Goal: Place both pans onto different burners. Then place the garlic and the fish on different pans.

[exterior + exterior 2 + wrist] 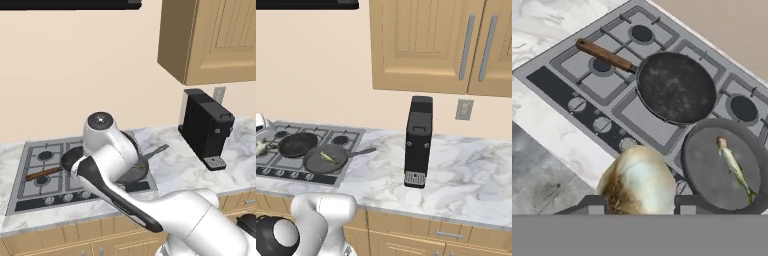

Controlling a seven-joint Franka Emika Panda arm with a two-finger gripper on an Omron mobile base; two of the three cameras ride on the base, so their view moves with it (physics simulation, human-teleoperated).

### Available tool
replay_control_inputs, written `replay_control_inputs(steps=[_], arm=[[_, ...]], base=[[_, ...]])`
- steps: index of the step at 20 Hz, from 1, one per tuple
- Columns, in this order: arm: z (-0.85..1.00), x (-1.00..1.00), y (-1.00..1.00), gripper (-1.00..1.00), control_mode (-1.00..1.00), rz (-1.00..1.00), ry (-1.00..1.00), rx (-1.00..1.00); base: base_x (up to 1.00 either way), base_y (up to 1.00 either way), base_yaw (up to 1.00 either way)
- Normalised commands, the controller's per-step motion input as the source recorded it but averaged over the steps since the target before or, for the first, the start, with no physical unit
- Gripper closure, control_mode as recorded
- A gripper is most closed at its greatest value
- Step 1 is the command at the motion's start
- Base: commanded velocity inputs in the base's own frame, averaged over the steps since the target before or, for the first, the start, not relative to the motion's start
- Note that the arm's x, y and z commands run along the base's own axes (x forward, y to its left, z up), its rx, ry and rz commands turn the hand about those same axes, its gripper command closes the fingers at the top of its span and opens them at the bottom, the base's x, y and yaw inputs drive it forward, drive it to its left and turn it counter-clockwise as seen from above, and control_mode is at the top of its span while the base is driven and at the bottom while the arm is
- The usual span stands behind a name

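Seen from the hand camera, left to right. Grey steel cooktop (559,64) with dark grates set into white-grey marbled counter (542,135), row of round front knobs (602,124) along its near edge. Small round black burner rings (642,33) at the far left corner and nearer left (602,65). Long brown wooden handle (604,54) lying across the left grates, joined to the round black shallow pan (676,87), which sits over the middle of the cooktop, inside bare. Close to the lens, whitish-beige rounded garlic bulb (639,182) clamped between the two dark fingertips (594,205) of the gripper (639,206), held up in the air above the knob row and front edge, apart from both pans. To the right, round dark grey pan (724,167) on the right-hand burner, just beside the black pan; slender silvery yellow-green fish (734,167) lying inside it. Another black burner ring (743,108) behind it, uncovered.

From the right base camera: garlic (261,148) at the far left edge over the cooktop (351,135), black pan (298,144), then grey pan (325,159) with fish (329,158) and short grey handle (362,151) pointing right over the counter (466,165), then tall black coffee machine (419,141), wooden wall cabinets (426,45) above.

From the left base camera: wooden handle (44,173) over the left grates, white arm (117,170) covering most of the pans, black coffee machine (205,128) at right.
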Motion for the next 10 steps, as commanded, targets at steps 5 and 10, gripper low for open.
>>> replay_control_inputs(steps=[5, 10], arm=[[0.0, -0.03, 0.1, 1.0, -1.0, -0.18, -0.12, 0.0], [0.0, 0.2, 0.13, 1.0, -1.0, -0.2, -0.02, 0.01]], base=[[0.0, 0.0, 0.0], [0.0, 0.0, 0.0]])
